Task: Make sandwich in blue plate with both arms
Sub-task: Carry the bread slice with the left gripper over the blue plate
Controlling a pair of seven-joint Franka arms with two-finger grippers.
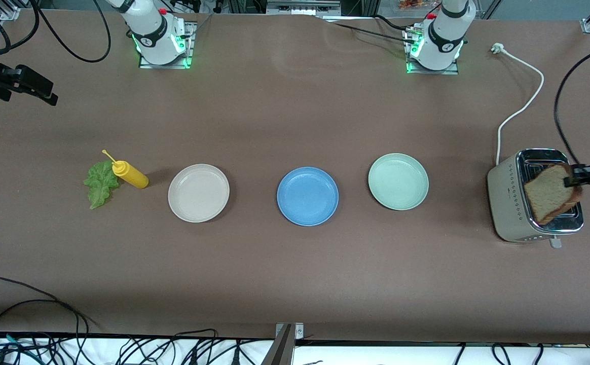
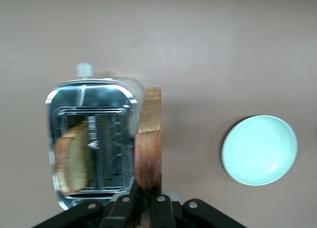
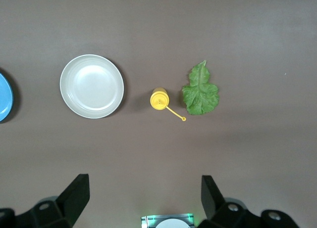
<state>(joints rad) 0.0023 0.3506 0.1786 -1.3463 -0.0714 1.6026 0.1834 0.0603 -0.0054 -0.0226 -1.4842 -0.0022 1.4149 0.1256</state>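
Front view – left gripper pinching bread slice over toaster, right gripper spread, waiting – next, toward blue plate at nine o'clock.

L pincer clamped shut, raised; R pincer wide apart, waiting.

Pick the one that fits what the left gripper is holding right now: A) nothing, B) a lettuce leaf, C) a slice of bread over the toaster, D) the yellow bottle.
C: the left gripper is shut on a bread slice lifted over the toaster, with a second slice in its slot.
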